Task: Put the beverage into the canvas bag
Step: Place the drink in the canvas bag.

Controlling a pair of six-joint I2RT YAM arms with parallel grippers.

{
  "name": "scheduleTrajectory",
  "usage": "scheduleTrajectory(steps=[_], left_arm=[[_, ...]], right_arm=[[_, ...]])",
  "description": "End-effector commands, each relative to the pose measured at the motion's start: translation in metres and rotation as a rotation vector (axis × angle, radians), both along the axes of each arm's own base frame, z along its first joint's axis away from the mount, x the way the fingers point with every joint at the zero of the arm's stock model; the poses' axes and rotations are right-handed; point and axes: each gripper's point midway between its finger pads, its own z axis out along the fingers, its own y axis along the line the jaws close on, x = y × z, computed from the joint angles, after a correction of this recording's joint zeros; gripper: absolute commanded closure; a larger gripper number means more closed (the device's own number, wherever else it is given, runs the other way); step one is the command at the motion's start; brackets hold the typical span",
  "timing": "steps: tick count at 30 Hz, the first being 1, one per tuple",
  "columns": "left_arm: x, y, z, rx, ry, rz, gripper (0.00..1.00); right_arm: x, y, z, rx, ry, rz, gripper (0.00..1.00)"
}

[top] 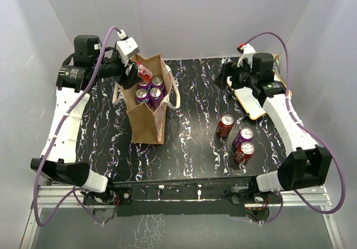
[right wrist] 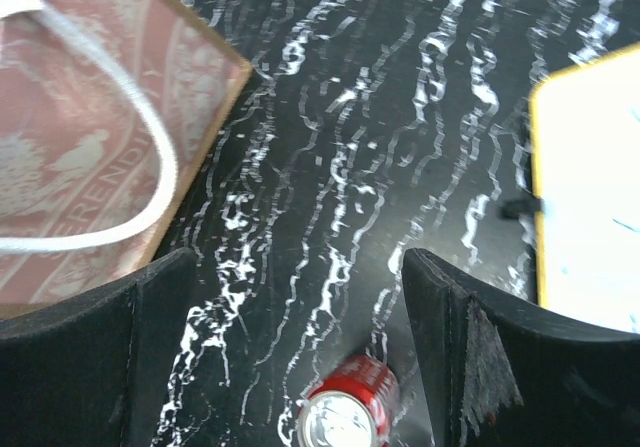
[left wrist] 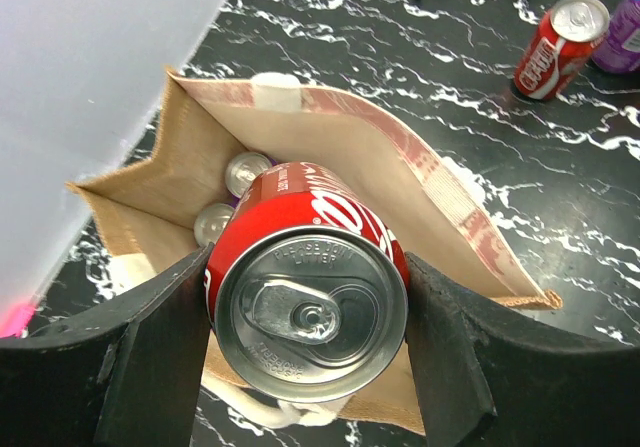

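Beverage (top: 145,71) clamped in left gripper (top: 135,75), hung at canvas bag (top: 146,125) mouth, upper left of frame | step: drop-in | next: gets lowered, then let go | right gripper (right wrist: 300,362) spread wide, nothing held

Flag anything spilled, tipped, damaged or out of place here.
Nothing stands out. The canvas bag stands upright with cans inside, the left jaws hold a red can over its mouth, and the three loose cans stand upright. No spill shows.
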Motion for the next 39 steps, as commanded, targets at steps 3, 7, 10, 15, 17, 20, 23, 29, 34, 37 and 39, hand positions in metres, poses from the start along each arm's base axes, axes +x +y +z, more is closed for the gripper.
scheduleTrajectory(steps=[3,7,10,15,17,20,23,29,34,37,39], left_arm=[[-0.012,0.000,-0.007,-0.016,0.012,-0.042,1.00],[-0.012,0.000,-0.023,-0.008,0.065,-0.037,1.00],[-0.010,0.000,-0.030,-0.020,0.101,-0.014,1.00],[-0.005,0.002,-0.042,-0.042,0.152,0.045,1.00],[-0.002,0.005,-0.048,-0.046,0.174,0.080,1.00],[0.002,0.008,-0.054,-0.045,0.192,0.115,1.00],[0.004,0.010,-0.059,-0.045,0.208,0.144,1.00],[0.002,0.010,-0.069,-0.067,0.236,0.166,1.00],[-0.003,0.009,-0.076,-0.078,0.261,0.166,1.00],[-0.005,0.009,-0.078,-0.080,0.266,0.167,1.00],[-0.005,0.009,-0.079,-0.079,0.269,0.168,1.00]], right_arm=[[-0.019,0.081,0.079,0.048,-0.249,0.324,0.15],[-0.053,0.132,0.105,0.025,-0.363,0.525,0.15],[-0.077,0.166,0.118,0.022,-0.437,0.662,0.17],[-0.099,0.213,0.116,0.008,-0.437,0.844,0.22],[-0.108,0.231,0.112,-0.003,-0.439,0.899,0.23],[-0.117,0.253,0.106,-0.022,-0.436,0.942,0.23],[-0.127,0.268,0.092,-0.055,-0.416,0.971,0.24],[-0.140,0.293,0.067,-0.102,-0.392,1.016,0.27],[-0.136,0.303,0.054,-0.129,-0.370,1.008,0.30],[-0.132,0.304,0.048,-0.147,-0.364,0.996,0.32],[-0.129,0.303,0.044,-0.160,-0.360,0.982,0.34]])
